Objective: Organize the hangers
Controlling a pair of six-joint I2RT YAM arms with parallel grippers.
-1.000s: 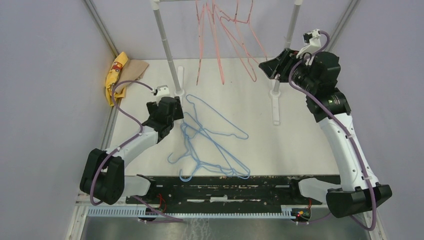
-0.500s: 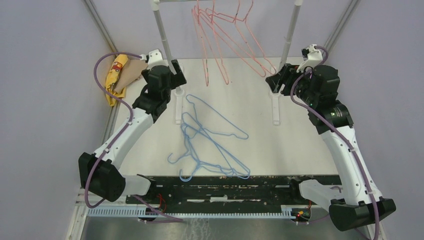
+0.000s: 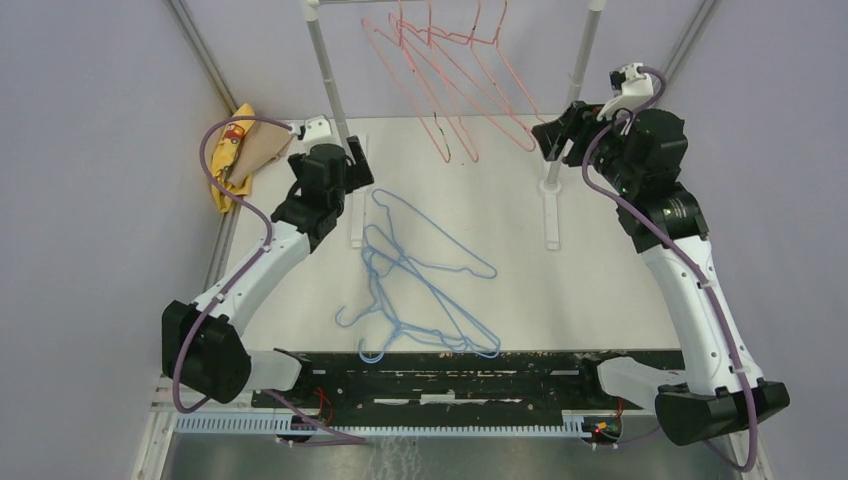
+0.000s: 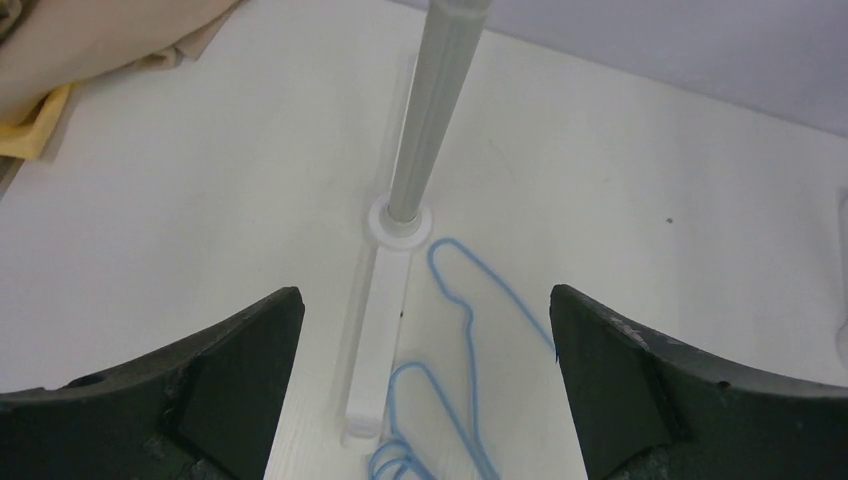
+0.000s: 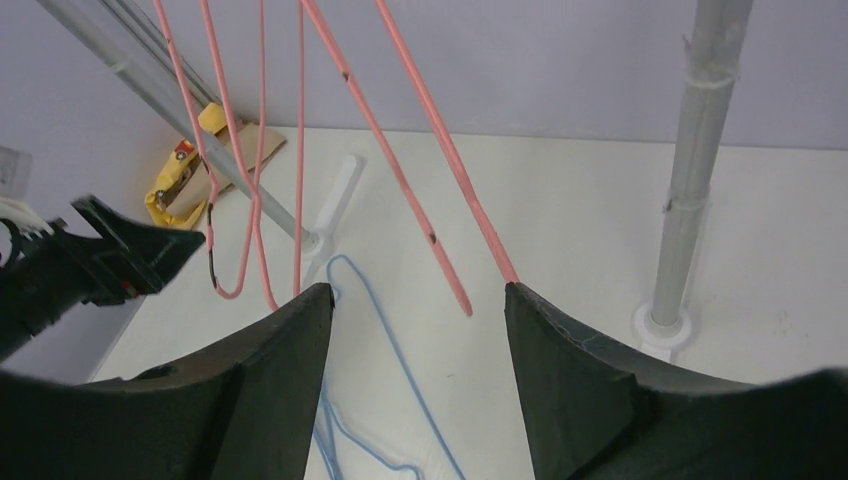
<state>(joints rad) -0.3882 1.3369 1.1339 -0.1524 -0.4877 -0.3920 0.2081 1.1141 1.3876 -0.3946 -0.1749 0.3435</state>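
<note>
I have both arms raised at the far end of the table [image 3: 600, 280], one beside each upright of the rack. The left gripper [image 3: 355, 165] sits just beside the left post [image 3: 330, 70], and on its wrist camera I see the left gripper [image 4: 425, 295] with its fingers spread wide and nothing between them. Below them are the foot of the left post [image 4: 435, 100] and the rounded shoulder ends of the blue hangers [image 4: 470, 330]. The blue hangers [image 3: 420, 275] lie in a loose overlapping heap on the table, from near the left post down towards the near edge at the centre. The pink hangers [image 3: 440, 90] hang from the rail at the far centre, tilted towards the right. The right gripper [image 3: 555, 135] is up close to the right post [image 3: 583, 60], facing the pink hangers. On its wrist camera the right gripper [image 5: 418, 290] is parted and grips nothing. Wires of the pink hangers [image 5: 400, 170] slant across the gap, and one runs down to the inner edge of a finger [image 5: 560, 380]. I cannot tell whether they touch. A yellow and tan cloth bundle [image 3: 235, 150] lies at the far left edge.
</note>
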